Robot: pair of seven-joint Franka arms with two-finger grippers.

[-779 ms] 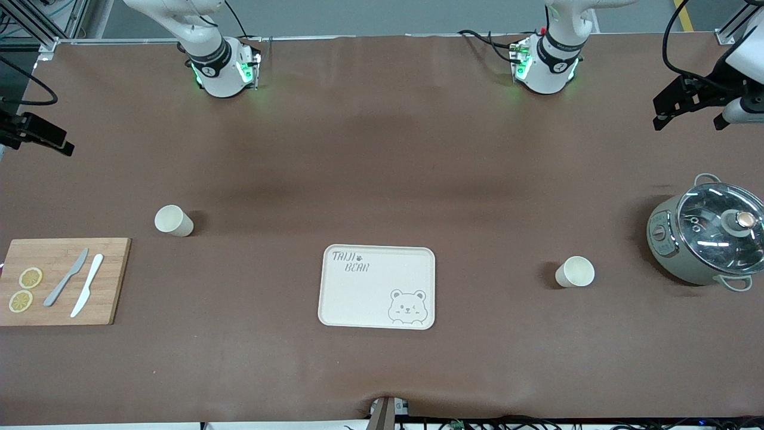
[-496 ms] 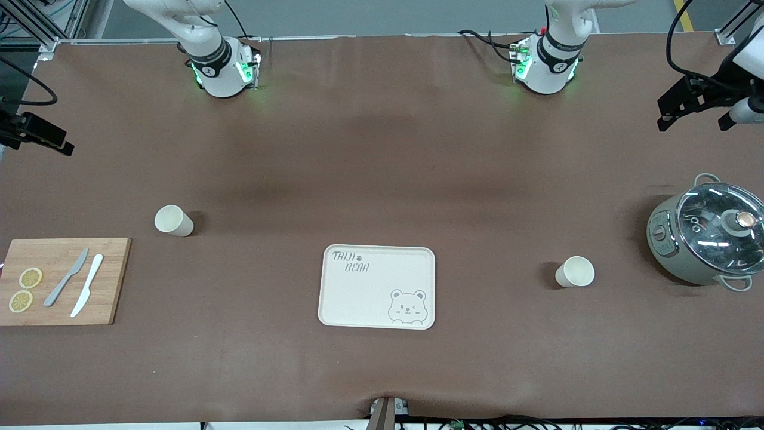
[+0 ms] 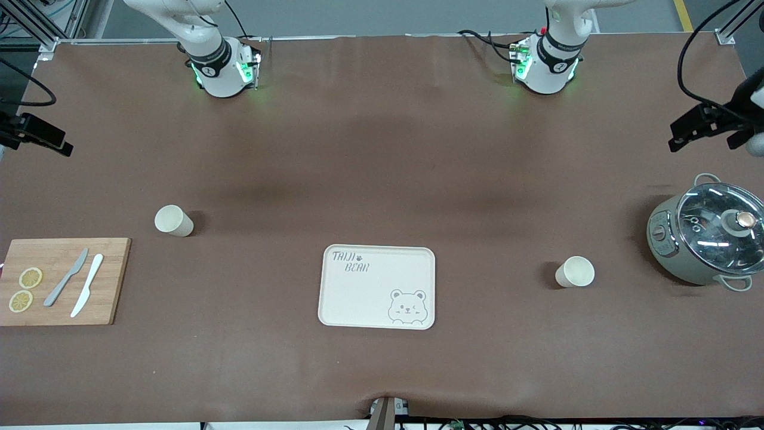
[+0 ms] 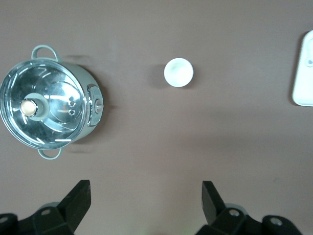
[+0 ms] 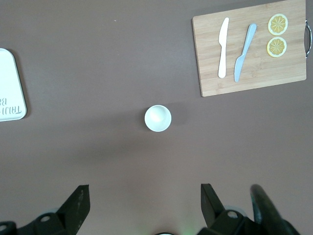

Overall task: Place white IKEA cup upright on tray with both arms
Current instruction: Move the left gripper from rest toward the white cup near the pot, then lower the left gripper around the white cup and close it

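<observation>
Brown table (image 3: 382, 179) | cup (image 4: 178, 72) apart from open left gripper (image 4: 146, 200)

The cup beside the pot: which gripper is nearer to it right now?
Left. The left gripper hangs above the table near the pot, toward the cup's end. The right gripper is at the cutting board's end.
</observation>
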